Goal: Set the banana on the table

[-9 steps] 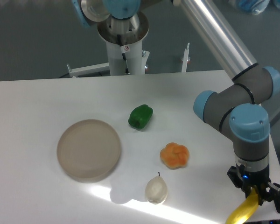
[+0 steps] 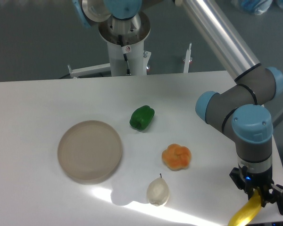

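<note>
Status: your gripper point(image 2: 257, 194) sits at the near right corner of the table point(image 2: 33, 117), fingers pinched on the upper end of the banana point(image 2: 245, 213). The banana hangs down and to the left from the fingers, its lower tip cut off by the bottom edge of the view, so you cannot tell whether it touches the tabletop yet.

Done so far, as I judge it: the banana is grasped and carried over, or close to, the table's edge. Left to do: set it down on the white surface and let go. No release is visible.

Other items, all well apart from the gripper: a beige plate point(image 2: 89, 150) at left, a green pepper point(image 2: 142, 117) near the middle, an orange fruit point(image 2: 177, 157) right of centre, a pale pear point(image 2: 158, 191) in front of it.

Note: the corner is tight. You would likely want the banana further in from the edge before opening, or it could roll off.
</note>
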`<state>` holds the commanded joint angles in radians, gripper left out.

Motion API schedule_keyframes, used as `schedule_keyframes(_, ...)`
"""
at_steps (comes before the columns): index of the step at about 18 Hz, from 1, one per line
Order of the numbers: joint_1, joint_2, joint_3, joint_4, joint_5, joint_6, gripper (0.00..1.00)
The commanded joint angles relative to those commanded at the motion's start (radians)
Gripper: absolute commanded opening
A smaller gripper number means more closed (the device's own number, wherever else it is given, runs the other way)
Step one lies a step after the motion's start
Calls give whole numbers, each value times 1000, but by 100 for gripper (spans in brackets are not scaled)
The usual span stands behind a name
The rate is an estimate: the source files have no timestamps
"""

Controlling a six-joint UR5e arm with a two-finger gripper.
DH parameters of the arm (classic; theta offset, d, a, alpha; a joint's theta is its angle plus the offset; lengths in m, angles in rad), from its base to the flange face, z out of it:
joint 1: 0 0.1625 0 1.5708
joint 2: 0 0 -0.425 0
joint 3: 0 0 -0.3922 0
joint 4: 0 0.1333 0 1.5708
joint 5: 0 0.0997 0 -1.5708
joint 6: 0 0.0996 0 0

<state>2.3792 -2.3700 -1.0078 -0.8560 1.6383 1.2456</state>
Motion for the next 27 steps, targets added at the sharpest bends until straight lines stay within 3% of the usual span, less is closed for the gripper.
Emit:
schedule_keyframes(5, -2, 0, 2, -2, 3, -2, 30)
schedule_keyframes(9, -5, 34, -37, -11, 0, 3, 30)
schedule_keyframes(15, 35, 188, -225, -31, -14, 55, 30)
schedule_keyframes(19, 75, 311, -388, -40, -24, 147, 30)
schedule_keyframes(20, 285, 488, -728, -22, -173, 504, 29)
schedule_keyframes(27, 290, 499, -736, -23, -186, 486, 29)
